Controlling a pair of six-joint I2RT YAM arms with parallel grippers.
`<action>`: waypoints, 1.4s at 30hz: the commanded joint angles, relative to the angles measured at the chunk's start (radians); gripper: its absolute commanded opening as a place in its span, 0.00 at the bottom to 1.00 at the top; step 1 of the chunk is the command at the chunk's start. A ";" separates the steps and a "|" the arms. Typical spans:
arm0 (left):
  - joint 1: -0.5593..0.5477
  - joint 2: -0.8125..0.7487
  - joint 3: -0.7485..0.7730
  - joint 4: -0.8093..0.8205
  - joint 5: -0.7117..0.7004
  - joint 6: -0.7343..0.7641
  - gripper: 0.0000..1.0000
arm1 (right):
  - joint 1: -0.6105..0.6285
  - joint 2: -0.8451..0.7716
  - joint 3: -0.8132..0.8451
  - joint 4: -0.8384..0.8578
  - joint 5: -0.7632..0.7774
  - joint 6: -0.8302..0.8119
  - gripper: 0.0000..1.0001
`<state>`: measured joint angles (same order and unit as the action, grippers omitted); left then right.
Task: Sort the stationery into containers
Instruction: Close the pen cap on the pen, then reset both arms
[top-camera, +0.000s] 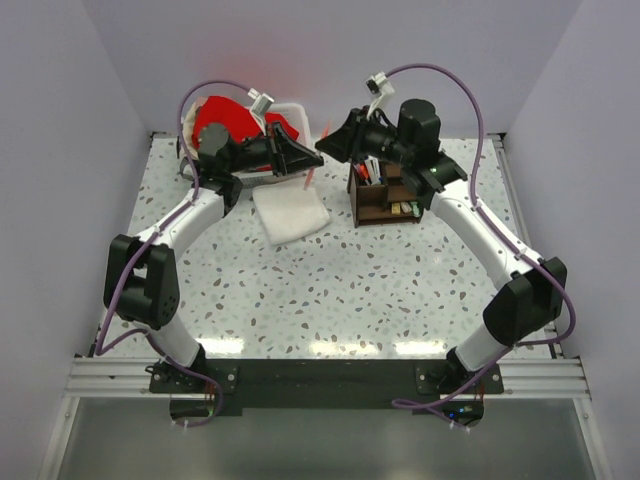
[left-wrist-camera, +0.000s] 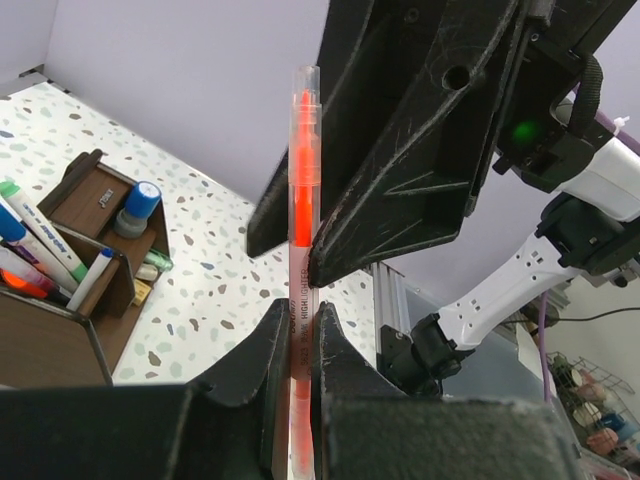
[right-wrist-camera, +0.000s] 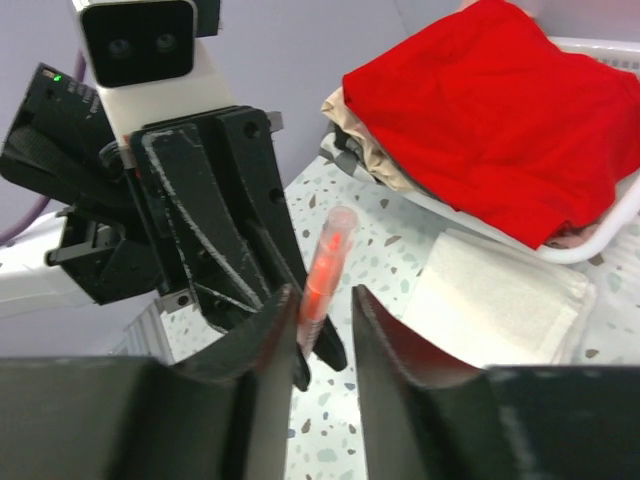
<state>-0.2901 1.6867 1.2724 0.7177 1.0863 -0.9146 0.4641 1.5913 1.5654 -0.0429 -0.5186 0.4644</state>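
My left gripper (left-wrist-camera: 302, 330) is shut on a pink-red highlighter (left-wrist-camera: 303, 180) and holds it in the air, its clear cap pointing away. My right gripper (right-wrist-camera: 325, 320) is open, with its fingers on either side of the highlighter's capped end (right-wrist-camera: 325, 260); there is a gap on the right-hand side. In the top view the two grippers meet tip to tip, left (top-camera: 312, 160) and right (top-camera: 332, 148), just left of the dark brown organizer (top-camera: 385, 205). The organizer (left-wrist-camera: 95, 190) holds several pens and a small blue bottle (left-wrist-camera: 138, 205).
A white basket (top-camera: 292, 108) with red cloth (right-wrist-camera: 480, 110) stands at the back, behind the left gripper. A folded white cloth (top-camera: 290, 212) lies on the speckled table below the grippers. Purple walls enclose the table on three sides.
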 joint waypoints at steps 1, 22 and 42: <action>-0.004 -0.021 0.024 0.045 0.014 0.002 0.00 | 0.005 0.016 0.044 0.075 -0.014 0.014 0.26; 0.104 -0.157 -0.039 -0.702 -0.345 0.714 1.00 | -0.030 -0.197 -0.347 0.088 0.376 -0.658 0.00; 0.109 -0.136 -0.093 -0.624 -0.266 0.635 1.00 | -0.041 -0.024 -0.400 0.420 0.516 -0.722 0.00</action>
<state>-0.1844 1.5589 1.1797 0.0429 0.7921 -0.2699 0.4305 1.5467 1.1156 0.2646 -0.0322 -0.2382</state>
